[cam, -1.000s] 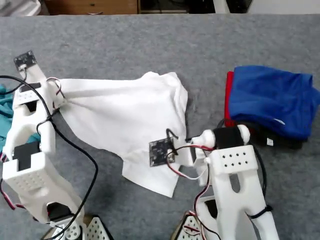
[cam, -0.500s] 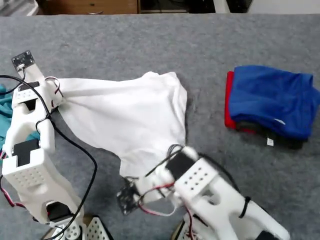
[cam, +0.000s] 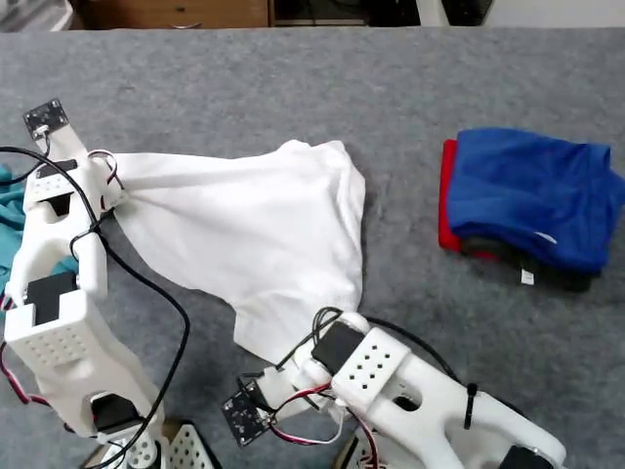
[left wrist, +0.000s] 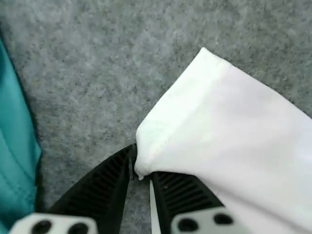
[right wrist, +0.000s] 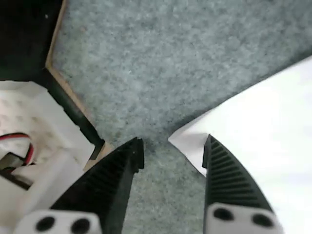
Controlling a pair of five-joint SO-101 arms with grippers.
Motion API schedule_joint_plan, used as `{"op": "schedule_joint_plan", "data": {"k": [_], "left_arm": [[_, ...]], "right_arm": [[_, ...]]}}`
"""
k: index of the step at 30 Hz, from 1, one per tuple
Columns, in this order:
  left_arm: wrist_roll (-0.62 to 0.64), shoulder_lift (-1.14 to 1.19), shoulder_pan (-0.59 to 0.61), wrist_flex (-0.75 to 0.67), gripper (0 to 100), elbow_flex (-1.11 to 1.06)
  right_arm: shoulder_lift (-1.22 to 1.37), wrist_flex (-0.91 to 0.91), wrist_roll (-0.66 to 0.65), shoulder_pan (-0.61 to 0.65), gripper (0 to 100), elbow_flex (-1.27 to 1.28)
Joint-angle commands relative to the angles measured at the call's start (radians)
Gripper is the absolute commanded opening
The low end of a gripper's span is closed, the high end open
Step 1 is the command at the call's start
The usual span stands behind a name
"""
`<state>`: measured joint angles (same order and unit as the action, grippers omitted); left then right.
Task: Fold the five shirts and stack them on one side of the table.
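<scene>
We see the white shirt [cam: 254,234] spread loosely on the grey table [cam: 293,88], left of centre in the high view, rumpled rather than folded, with one sleeve drawn out toward the left arm. The left claw [left wrist: 141,168] is pinched on the hem of that sleeve: in its wrist view the two black fingers stand close together with the white edge caught between their tips. Near it a teal shirt [left wrist: 14,146] lies at the table's left edge, partly under the left arm in the high view. The right claw [right wrist: 173,146] hangs low over the near corner of the white shirt, its fingers held wide. The pointed corner of the cloth lies between them on the table, closer to one finger, and we cannot tell whether that finger touches it. On the right side of the table, well apart from the white shirt, sits a stack of folded shirts: a blue shirt [cam: 532,195] on top, a red shirt [cam: 448,210] showing at its left edge, and a black shirt [cam: 562,278] peeking out along the near side
</scene>
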<state>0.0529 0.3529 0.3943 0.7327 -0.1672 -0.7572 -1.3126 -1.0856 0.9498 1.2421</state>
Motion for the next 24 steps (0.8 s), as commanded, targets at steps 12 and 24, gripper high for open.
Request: {"op": "schedule_joint_plan", "data": {"k": [12,24], "left_arm": [[0.005,-0.012,0.012,0.003,2,0.046],[0.005,-0.012,0.012,0.003,2,0.046]], "right_arm": [[0.016,0.172,0.005,-0.11,20.9,0.107],[0.053,0.229,-0.008,-0.14,9.7,0.094]]}}
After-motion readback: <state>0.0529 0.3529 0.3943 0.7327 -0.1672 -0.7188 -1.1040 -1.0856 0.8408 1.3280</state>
